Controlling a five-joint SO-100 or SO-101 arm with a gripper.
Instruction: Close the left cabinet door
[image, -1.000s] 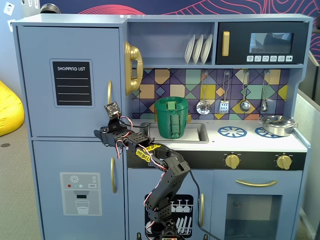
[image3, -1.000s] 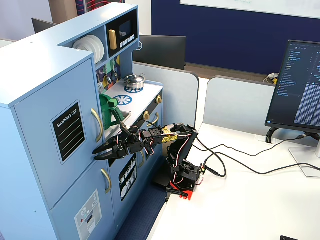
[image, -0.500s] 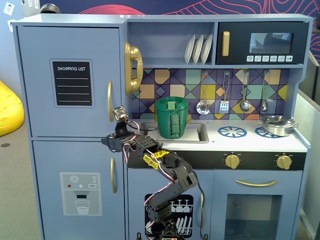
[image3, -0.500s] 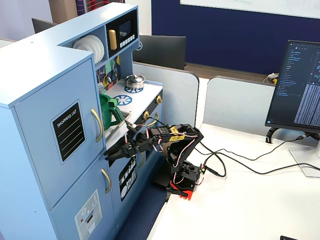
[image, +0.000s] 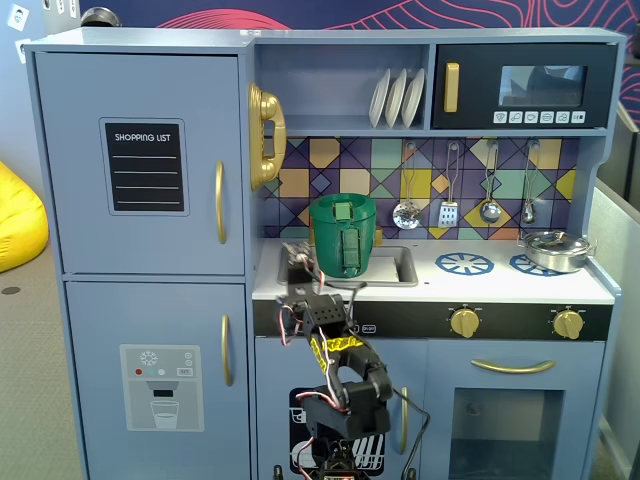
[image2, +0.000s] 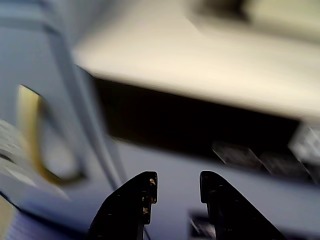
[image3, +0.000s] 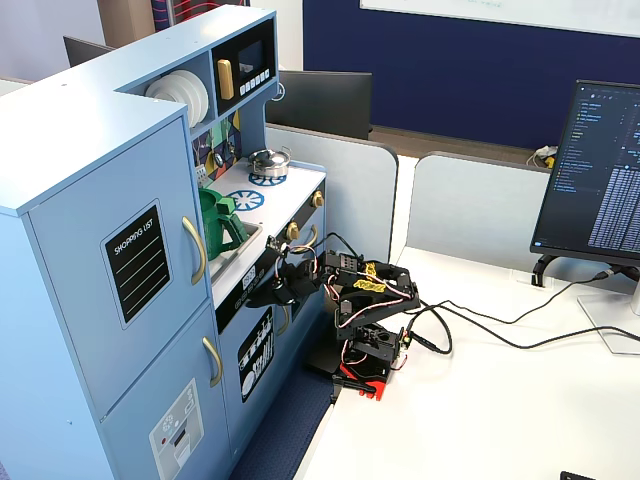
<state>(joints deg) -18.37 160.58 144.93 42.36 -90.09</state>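
Observation:
The left cabinet door (image: 140, 160) is light blue with a black "SHOPPING LIST" panel and a curved gold handle (image: 220, 202). It lies flush with the cabinet front in both fixed views (image3: 110, 270). My gripper (image: 298, 272) is to the right of and below the door, in front of the counter's edge by the sink, apart from the door. In the wrist view the gripper (image2: 178, 180) is open and empty, facing the black strip under the counter. A blurred gold handle (image2: 30, 135) shows at the left of that view.
A green pitcher (image: 343, 235) stands in the sink just behind the gripper. A gold toy phone (image: 265, 135) hangs beside the door. The ice-dispenser door (image: 160, 380) is below. A monitor (image3: 600, 180) and cables (image3: 480, 325) lie on the white desk.

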